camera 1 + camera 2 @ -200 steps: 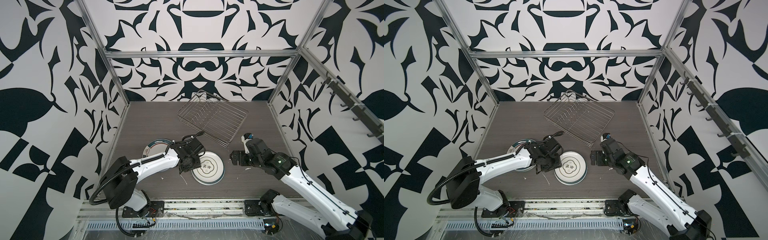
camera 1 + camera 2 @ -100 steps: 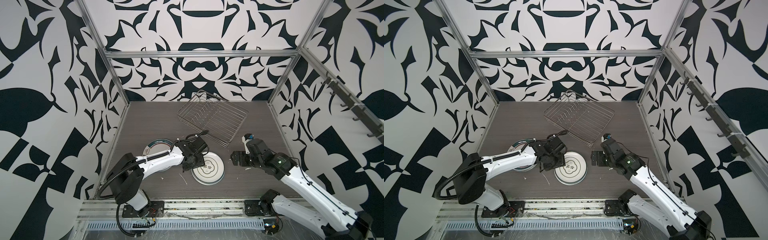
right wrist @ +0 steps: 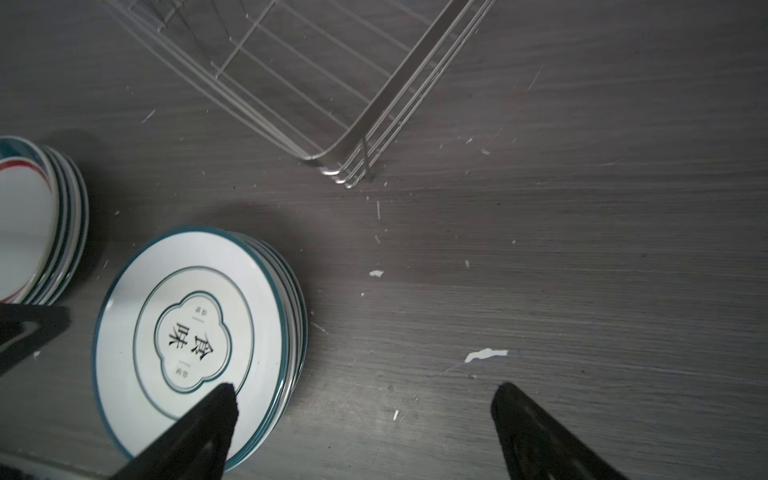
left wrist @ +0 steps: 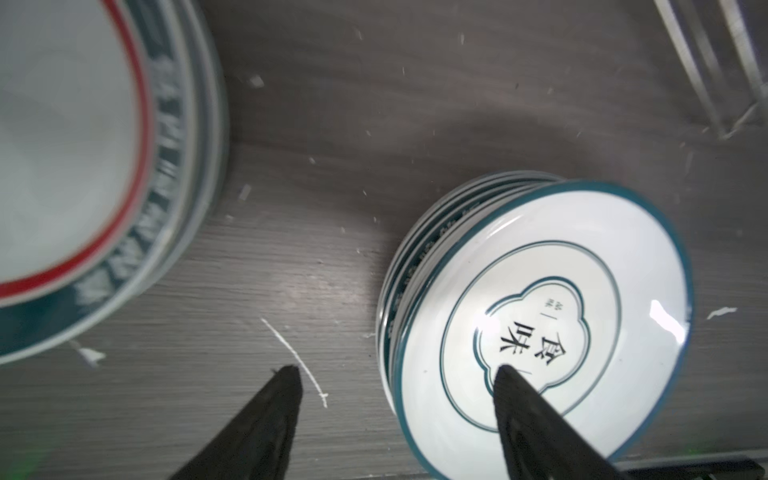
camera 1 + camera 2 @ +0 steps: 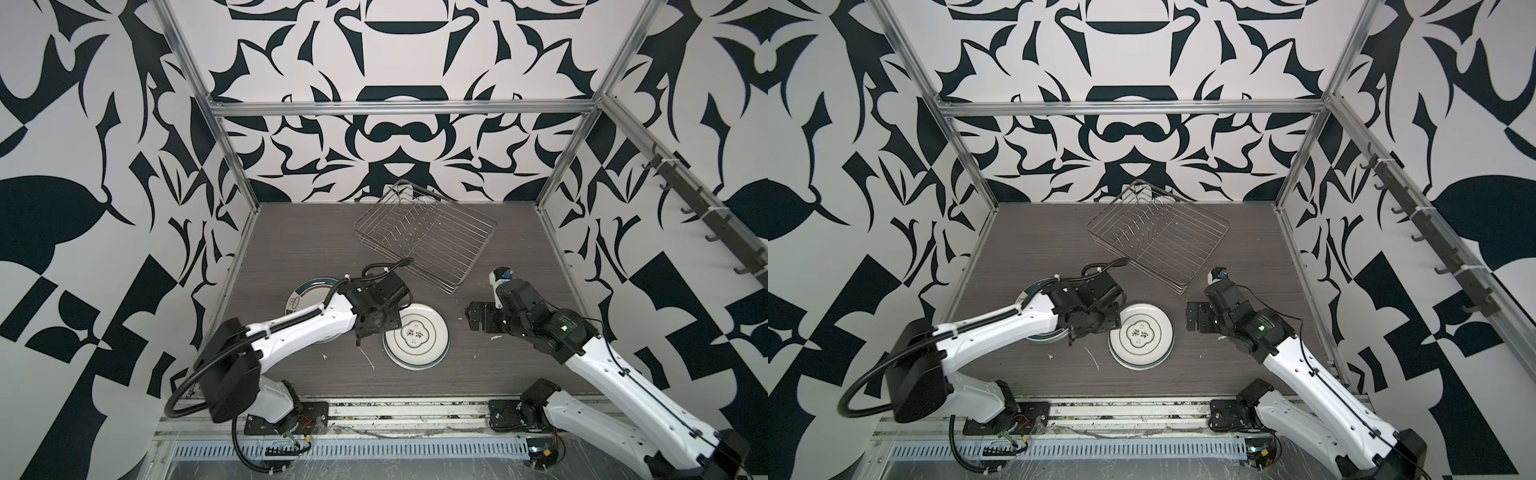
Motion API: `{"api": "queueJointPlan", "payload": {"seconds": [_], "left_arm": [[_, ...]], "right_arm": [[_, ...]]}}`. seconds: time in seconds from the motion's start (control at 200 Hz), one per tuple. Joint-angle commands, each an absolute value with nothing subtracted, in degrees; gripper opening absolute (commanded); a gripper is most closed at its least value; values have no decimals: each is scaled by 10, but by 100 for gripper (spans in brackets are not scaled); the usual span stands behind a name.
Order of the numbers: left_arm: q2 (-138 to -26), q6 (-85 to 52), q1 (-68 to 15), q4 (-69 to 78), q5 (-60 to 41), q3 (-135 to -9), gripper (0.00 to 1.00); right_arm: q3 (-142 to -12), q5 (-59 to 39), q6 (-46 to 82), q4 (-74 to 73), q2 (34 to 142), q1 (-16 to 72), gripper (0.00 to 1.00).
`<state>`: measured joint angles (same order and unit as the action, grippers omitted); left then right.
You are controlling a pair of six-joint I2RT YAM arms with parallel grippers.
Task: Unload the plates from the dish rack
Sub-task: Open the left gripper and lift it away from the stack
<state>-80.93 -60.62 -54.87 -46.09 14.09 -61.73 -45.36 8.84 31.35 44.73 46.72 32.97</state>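
Note:
The wire dish rack [image 5: 428,241] [image 5: 1158,237] sits at the back middle, and I see no plates in it. A stack of small plates [image 5: 415,334] [image 5: 1140,334] with Chinese characters lies on the table's front middle. A stack of larger plates [image 5: 307,291] [image 4: 83,166] lies to its left, partly under my left arm. My left gripper [image 5: 374,328] [image 4: 397,374] is open, one finger over the top small plate [image 4: 540,291] and one over bare table, holding nothing. My right gripper [image 5: 478,318] [image 3: 365,392] is open and empty, to the right of the small stack [image 3: 191,332].
White scraps [image 5: 370,361] lie scattered on the dark wood table [image 5: 519,365]. Patterned walls with metal frame posts close in the back and sides. A rail of hooks [image 5: 706,208] runs along the right wall. The rack's near corner [image 3: 349,166] stands between the grippers.
My left gripper's jaws have spread wider beside the small stack, whose top plate lies flat. The right arm has moved slightly to the right.

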Motion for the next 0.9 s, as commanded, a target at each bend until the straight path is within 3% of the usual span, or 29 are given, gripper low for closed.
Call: {"api": "queueJointPlan", "payload": {"seconds": [0.0, 0.08, 0.175, 0.39, 0.61, 0.725, 0.895], "left_arm": [[-746, -573, -547, -526, 263, -640, 81], [-694, -566, -544, -533, 338, -643, 84], [-644, -559, -530, -530, 412, -634, 100], [-571, -473, -449, -446, 490, -583, 99], [-546, -333, -408, -275, 579, -498, 99], [-540, -244, -392, -128, 613, -429, 99], [-558, -190, -303, 19, 535, -366, 99]], "right_arm": [[-474, 185, 315, 444, 440, 327, 99], [-481, 245, 322, 449, 427, 328, 99], [-483, 320, 330, 450, 416, 327, 99], [-453, 491, 302, 392, 413, 326, 100], [-342, 639, 197, 175, 430, 322, 99], [-333, 585, 139, 106, 471, 276, 100], [-338, 485, 140, 79, 520, 179, 99]]}}
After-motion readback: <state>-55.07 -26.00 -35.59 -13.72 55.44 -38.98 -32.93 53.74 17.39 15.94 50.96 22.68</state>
